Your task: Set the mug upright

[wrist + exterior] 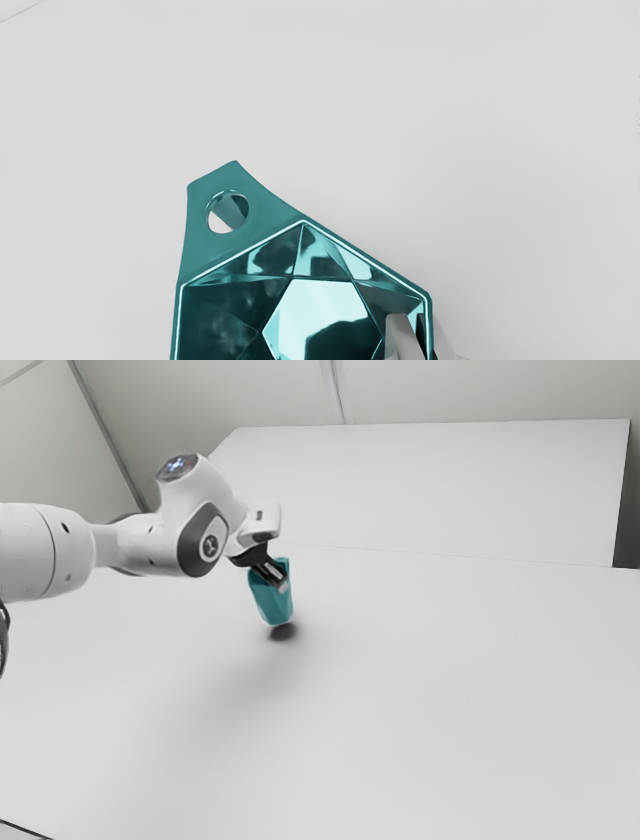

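I've got the mug [272, 605] up by my gripper [278, 582] here, teal and shiny, mouth upward and base toward the table [420, 710]. In the exterior view it leans a little, its rim tipped toward that view's left, so it's close to upright but not quite straight. A small dark shadow [283, 632] sits right under the base; whether the base touches the tabletop, I can't tell from here. The arm [205, 515] comes in from the exterior view's left, hand angled down to the mug. Over on the wrist view, I'm looking down into the six-sided mouth, right to the glossy floor of the mug. One finger [400, 335] is inside the cup, the other just outside, and the jaws are pinching the mug's wall between them. The handle [200, 235], a flat-topped piece with a round hole, sticks out from the side, well apart from the fingers.
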Available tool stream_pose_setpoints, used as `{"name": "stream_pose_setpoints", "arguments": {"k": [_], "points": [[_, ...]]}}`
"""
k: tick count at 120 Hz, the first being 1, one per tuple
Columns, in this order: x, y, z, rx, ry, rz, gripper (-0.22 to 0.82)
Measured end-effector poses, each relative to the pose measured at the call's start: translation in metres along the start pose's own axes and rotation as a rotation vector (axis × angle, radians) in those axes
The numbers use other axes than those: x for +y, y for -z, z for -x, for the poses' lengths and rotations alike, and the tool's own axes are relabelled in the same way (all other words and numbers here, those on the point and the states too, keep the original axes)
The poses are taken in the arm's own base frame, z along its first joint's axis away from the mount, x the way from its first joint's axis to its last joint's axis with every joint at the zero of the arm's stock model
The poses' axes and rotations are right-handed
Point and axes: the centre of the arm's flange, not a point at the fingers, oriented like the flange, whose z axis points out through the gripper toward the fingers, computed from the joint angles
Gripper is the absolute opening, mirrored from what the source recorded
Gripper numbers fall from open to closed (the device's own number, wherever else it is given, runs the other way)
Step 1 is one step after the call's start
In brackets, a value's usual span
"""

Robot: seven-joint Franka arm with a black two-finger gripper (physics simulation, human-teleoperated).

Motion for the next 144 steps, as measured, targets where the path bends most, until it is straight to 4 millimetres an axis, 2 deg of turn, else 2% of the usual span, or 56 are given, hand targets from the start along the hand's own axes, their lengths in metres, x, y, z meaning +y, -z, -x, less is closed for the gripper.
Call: {"name": "stream_pose_setpoints", "arguments": {"k": [25, 79, 99, 110, 129, 144], "points": [[0.001, -0.023, 0.003, -0.01, 0.05, 0.013, -0.18], [0.014, -0.04, 0.0, -0.036, 0.033, -0.008, -0.18], [0.013, -0.038, -0.001, -0.039, 0.028, -0.018, 0.18], [0.013, -0.03, -0.004, -0.037, 0.01, -0.035, 0.33], [0.012, -0.002, -0.013, -0.031, 0.002, -0.053, 0.47], [0.004, 0.044, -0.021, -0.027, 0.024, -0.073, 0.53]]}}
